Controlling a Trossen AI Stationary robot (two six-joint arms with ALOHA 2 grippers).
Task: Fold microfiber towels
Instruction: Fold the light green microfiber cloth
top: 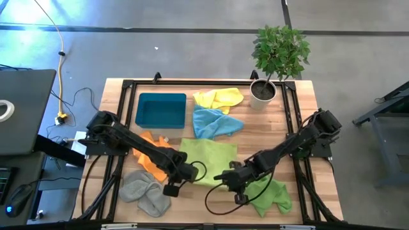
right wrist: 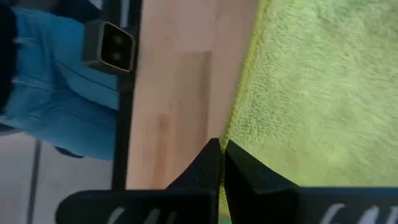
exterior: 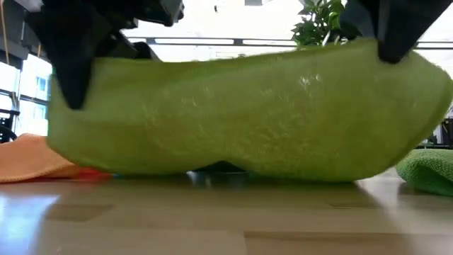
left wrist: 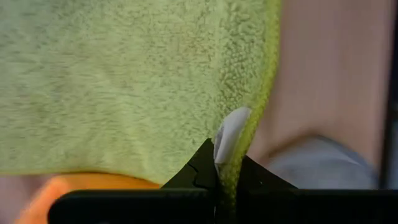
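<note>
A light green microfiber towel [top: 208, 156] lies in the table's middle, with its near edge raised between my two grippers. My left gripper [top: 186, 172] is shut on the towel's near left corner, my right gripper [top: 231, 176] on its near right corner. In the low view the towel [exterior: 241, 113] spans like a curtain from my left gripper [exterior: 71, 85] to my right gripper [exterior: 400, 42], and its lower part rests on the table. The orange [top: 149, 160], grey [top: 144, 191], brighter green [top: 273, 198], light blue [top: 214, 122] and yellow [top: 217, 98] towels lie around it. My left gripper [left wrist: 217, 155] pinches the light green towel's hemmed edge [left wrist: 239, 149] between its two fingers, right beside a white label [left wrist: 230, 132]. The fingers come from above, pointing steeply down. This corner is lifted and the cloth hangs below it. My right gripper [right wrist: 222, 146] pinches the towel's edge [right wrist: 239, 134] at the near right corner between its two fingers. It slants down from the table's right. The corner is lifted off the wood and the cloth stretches toward the other gripper.
A dark teal tray [top: 160, 110] stands at the far left and a potted plant [top: 275, 61] at the far right corner. Bare wood shows along the near edge [exterior: 226, 212] between the grey and the brighter green towel.
</note>
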